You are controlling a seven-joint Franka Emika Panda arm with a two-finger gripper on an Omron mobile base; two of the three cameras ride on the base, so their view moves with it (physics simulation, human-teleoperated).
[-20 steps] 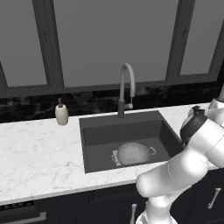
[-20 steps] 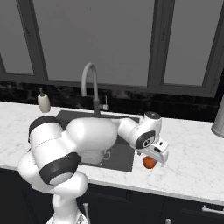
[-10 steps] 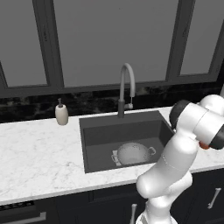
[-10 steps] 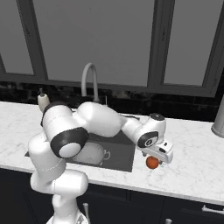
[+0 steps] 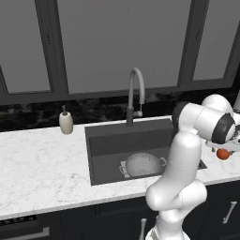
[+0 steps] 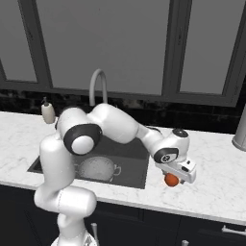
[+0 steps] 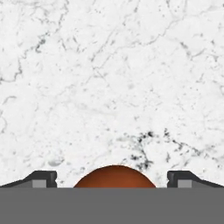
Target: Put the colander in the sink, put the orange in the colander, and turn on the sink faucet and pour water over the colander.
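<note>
The grey pierced colander [image 5: 142, 164] [image 6: 96, 168] sits in the dark sink [image 5: 105, 140] [image 6: 134, 168], below the gooseneck sink faucet [image 5: 135, 91] [image 6: 97, 84]; no water shows. The orange [image 5: 223, 153] [image 6: 171, 179] [image 7: 114, 176] lies on the white marble counter just right of the sink. My gripper [image 6: 172, 181] [image 7: 112, 177] hangs straight over the orange, open, with one dark fingertip [image 7: 43, 178] on each side of the fruit and a gap to each. Nothing is held.
A beige soap dispenser [image 5: 65, 123] [image 6: 47, 111] stands on the counter left of the sink. A grey metal vessel [image 6: 240, 129] stands at the far right. My own arm arches over the sink's right half. The counter's front edge lies close to the orange.
The arm's shoulder and elbow links have swung and lifted over the sink. The hand has stayed over the orange, shifting only slightly. The jaws have stayed open.
</note>
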